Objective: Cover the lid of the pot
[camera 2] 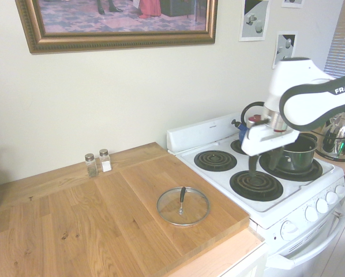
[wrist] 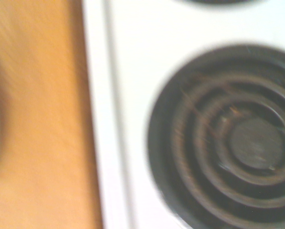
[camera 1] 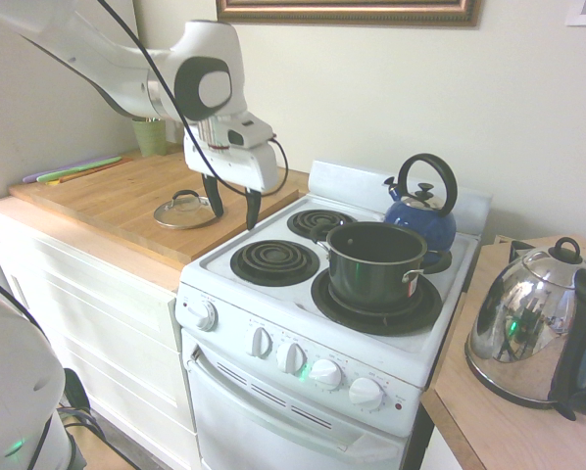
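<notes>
Clear glass lid [camera 2: 183,206] — smooth, metal-rimmed; matt wooden board [camera 2: 112,216].

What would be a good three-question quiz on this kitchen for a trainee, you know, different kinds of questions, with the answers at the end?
1. True or false: the glass lid already covers the dark pot.
2. Multiple choice: which thing is blue? A) the pot, B) the kettle with the black loop handle, C) the oven door.
3. Fill in the blank: the gripper has its two fingers ____, with nothing between them.

Key: 1. false; 2. B; 3. apart
</notes>
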`<act>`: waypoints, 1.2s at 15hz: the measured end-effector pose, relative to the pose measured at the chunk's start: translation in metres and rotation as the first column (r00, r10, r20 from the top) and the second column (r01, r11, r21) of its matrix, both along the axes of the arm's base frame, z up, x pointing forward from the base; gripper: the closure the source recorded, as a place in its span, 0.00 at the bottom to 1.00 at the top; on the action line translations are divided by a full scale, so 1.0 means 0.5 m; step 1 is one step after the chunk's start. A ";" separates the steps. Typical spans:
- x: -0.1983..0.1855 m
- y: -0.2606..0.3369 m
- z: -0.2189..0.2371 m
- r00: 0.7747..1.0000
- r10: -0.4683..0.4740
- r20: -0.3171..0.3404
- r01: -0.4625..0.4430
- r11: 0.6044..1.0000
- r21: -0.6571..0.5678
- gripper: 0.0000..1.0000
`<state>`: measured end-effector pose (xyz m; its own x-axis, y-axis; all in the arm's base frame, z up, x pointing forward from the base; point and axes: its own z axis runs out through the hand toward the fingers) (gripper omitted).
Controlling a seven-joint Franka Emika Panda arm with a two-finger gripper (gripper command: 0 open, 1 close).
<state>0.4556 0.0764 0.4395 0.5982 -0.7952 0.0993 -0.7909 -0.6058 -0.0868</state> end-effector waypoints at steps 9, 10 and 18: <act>0.052 0.254 0.049 0.976 -0.218 -0.028 0.218 0.976 0.000 0.00; 0.059 0.279 0.046 0.971 -0.235 -0.034 0.236 0.972 0.007 0.00; 0.133 0.425 -0.025 0.953 -0.291 -0.087 0.295 0.954 0.045 0.00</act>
